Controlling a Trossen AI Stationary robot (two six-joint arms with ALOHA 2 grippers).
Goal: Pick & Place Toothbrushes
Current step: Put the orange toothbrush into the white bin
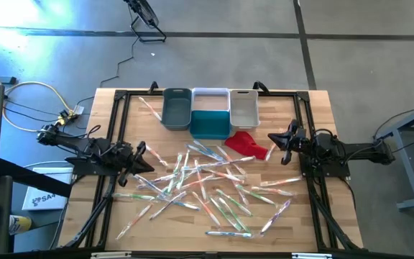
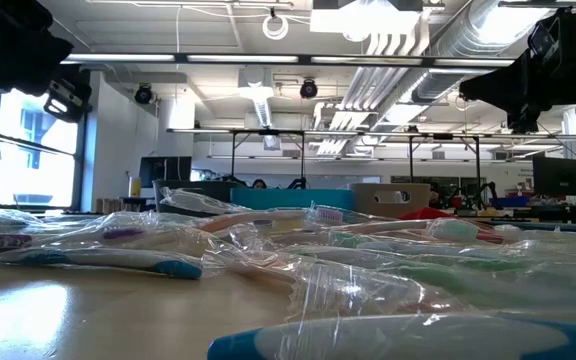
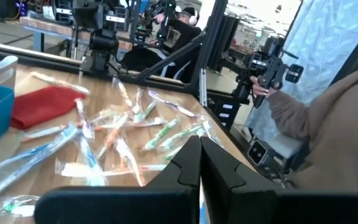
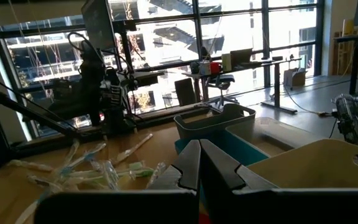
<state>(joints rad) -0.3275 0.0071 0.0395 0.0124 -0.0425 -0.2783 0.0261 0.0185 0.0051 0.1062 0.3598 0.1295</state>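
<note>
Toothbrushes scattered across table

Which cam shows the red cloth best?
High view: the red cloth lies whole, in front of the teal bin and white bin. Left wrist view shows it obliquely; low view only a red sliver; right wrist view likewise.

wrapped toothbrushes, scattered flat mid-table
</note>
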